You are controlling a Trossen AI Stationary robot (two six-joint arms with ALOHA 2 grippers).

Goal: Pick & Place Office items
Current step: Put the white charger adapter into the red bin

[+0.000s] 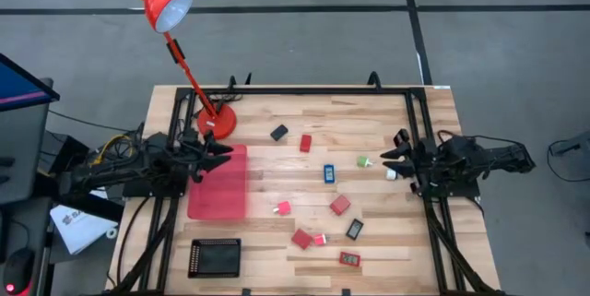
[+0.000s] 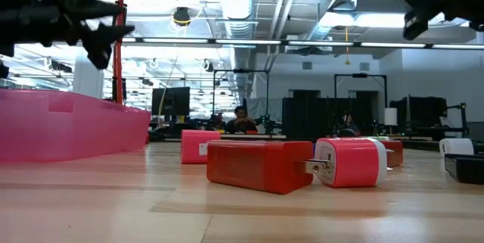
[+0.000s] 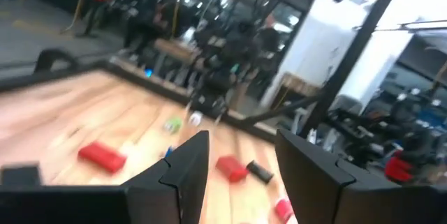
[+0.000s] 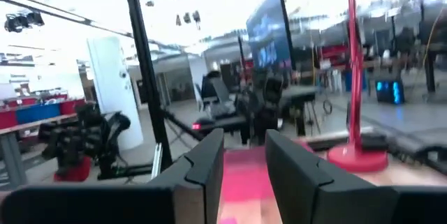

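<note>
Left gripper (image 1: 224, 152) part-open, empty (over red tray (image 1: 218, 195)), right gripper (image 1: 394, 155) part-open — empty, office items (image 1: 329, 173) between.

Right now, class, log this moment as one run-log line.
left gripper: empty, over red tray | right gripper: part-open, empty | office items: on table

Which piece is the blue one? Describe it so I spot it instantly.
Start at the translucent red flat tray on the wooden table's left side, then look right to mid-table. The small blue rectangular block lies there, the only blue piece among red, black and green ones.
</note>
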